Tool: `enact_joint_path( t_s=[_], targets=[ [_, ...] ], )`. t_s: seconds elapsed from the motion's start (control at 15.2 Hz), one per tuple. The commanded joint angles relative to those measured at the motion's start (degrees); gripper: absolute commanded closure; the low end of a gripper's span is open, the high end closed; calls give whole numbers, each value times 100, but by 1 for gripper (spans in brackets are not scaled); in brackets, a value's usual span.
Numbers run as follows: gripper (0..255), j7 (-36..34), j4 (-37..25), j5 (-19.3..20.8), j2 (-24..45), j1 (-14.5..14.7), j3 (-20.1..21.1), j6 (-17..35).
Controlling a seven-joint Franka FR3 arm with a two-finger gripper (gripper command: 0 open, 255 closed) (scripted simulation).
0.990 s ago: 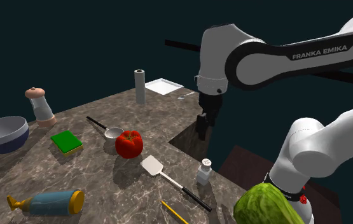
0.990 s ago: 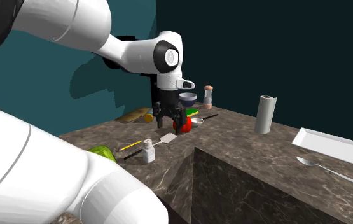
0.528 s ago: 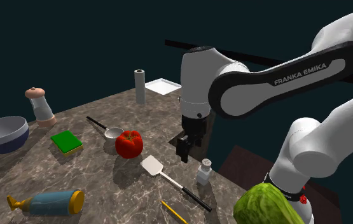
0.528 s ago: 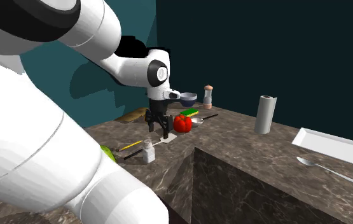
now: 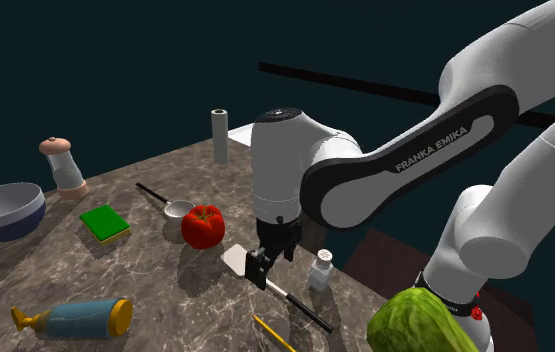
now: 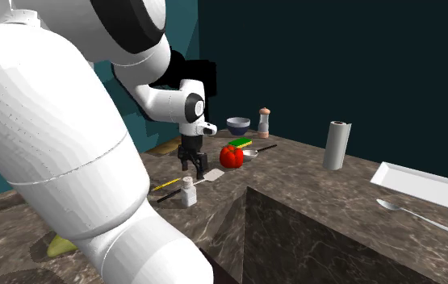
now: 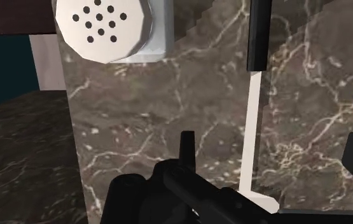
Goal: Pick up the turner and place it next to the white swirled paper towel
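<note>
The turner (image 5: 233, 257) is lying flat on the dark marble counter (image 5: 155, 285). Its white blade is toward the tomato (image 5: 203, 226) and its black handle is pointing to the counter's near edge. A salt shaker (image 5: 321, 270) is standing just beside the handle, and a yellow pencil (image 5: 275, 335) is lying on the other side. The gripper (image 5: 257, 268) is hanging low over the turner's neck, pointing down. In the wrist view the fingers (image 7: 186, 145) are standing wide apart, with the white shaft running between them, unclasped. The paper towel roll (image 5: 220, 135) is standing upright, well apart, at the counter's far end.
</note>
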State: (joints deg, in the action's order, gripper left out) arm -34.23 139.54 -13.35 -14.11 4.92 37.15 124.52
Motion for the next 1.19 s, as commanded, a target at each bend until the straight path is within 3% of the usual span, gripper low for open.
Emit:
enact_joint_path(
  t_s=[0.0, 0.33, 0.79, 0.86, 1.12],
  targets=[
    [0, -53, 70, 37, 117, -14, 49, 185],
    [0, -150, 248, 142, 375, -42, 143, 596],
    [0, -149, 248, 142, 374, -42, 143, 594],
    [255, -149, 248, 142, 374, -42, 143, 594],
    [255, -149, 248, 142, 374, -42, 143, 594]
  ],
)
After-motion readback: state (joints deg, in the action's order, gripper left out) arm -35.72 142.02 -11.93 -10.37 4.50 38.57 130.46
